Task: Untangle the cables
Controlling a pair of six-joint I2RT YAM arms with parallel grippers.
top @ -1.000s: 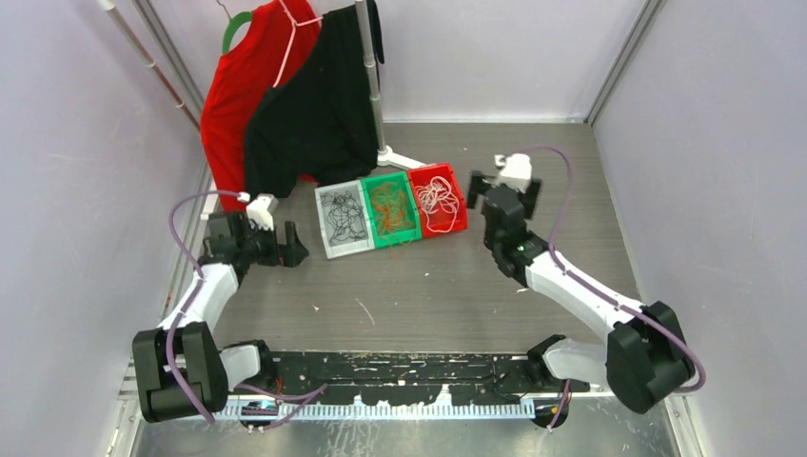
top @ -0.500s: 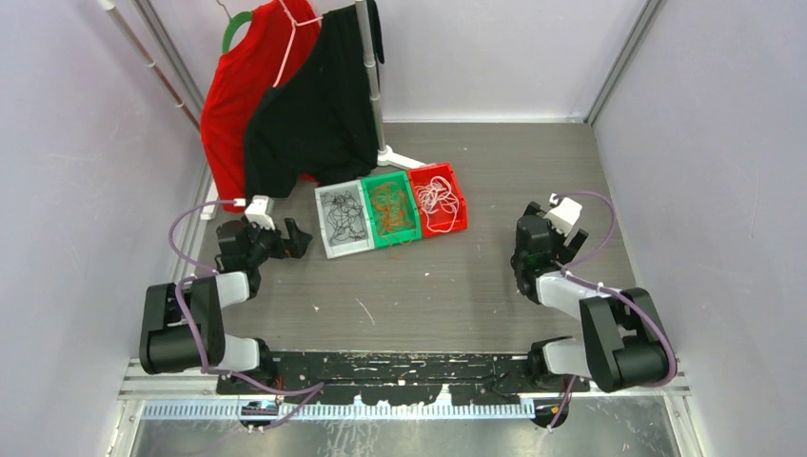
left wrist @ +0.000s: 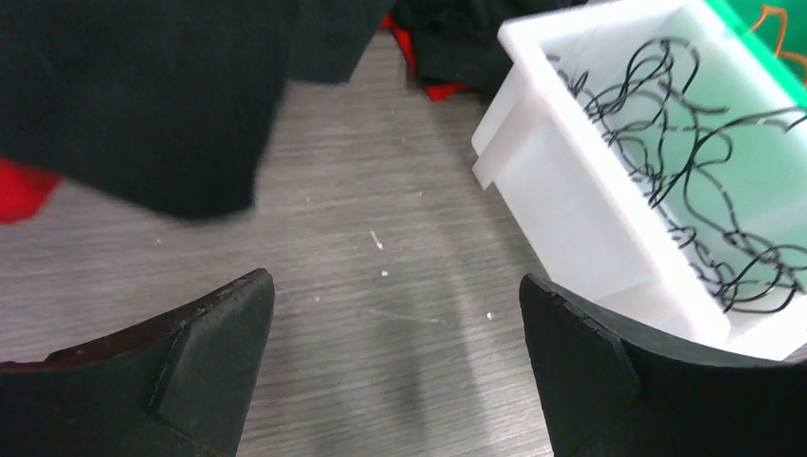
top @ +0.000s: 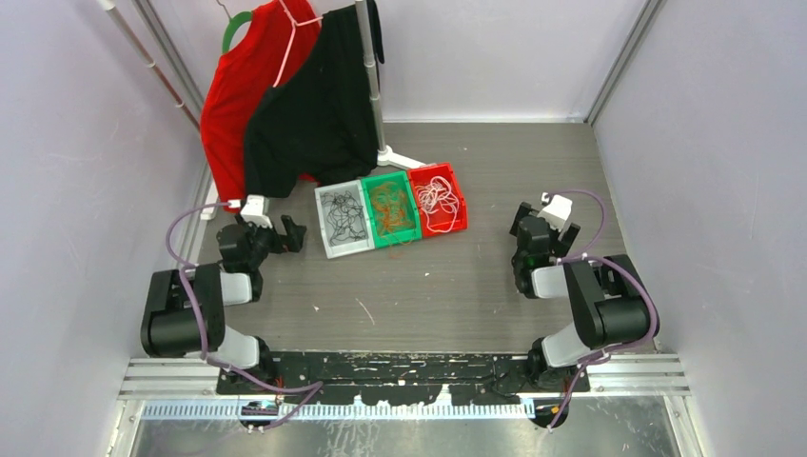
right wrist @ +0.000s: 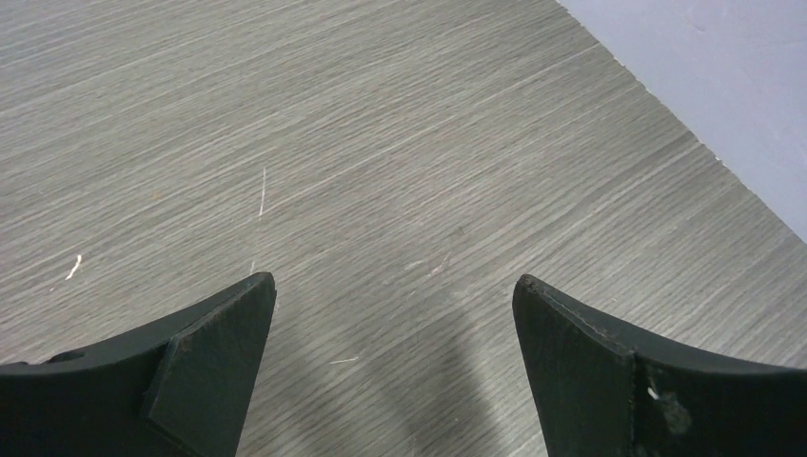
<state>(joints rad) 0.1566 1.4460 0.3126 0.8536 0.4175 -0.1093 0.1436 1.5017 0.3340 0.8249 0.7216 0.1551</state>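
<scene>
The cables lie by colour in three trays set side by side. Black cables (top: pixel 341 213) (left wrist: pixel 685 162) fill the white tray (top: pixel 324 227) (left wrist: pixel 533 162), orange cables (top: pixel 389 204) the green tray (top: pixel 403 234), and white cables (top: pixel 437 197) the red tray (top: pixel 460 205). My left gripper (top: pixel 285 238) (left wrist: pixel 395 281) stands open over bare table just left of the white tray, holding nothing. My right gripper (top: pixel 542 214) (right wrist: pixel 395 281) is open and empty over bare table, well right of the red tray.
A red shirt (top: pixel 233 86) and a black shirt (top: pixel 319 105) (left wrist: pixel 143 95) hang from a stand (top: pixel 376 90) behind the trays, the black one close above my left gripper. Pale walls (right wrist: pixel 723 76) close in the table on three sides.
The right arm has folded back toward its base. The right gripper has moved away from the red tray, rightward and nearer. The left gripper has shifted a little. Both stay open.
</scene>
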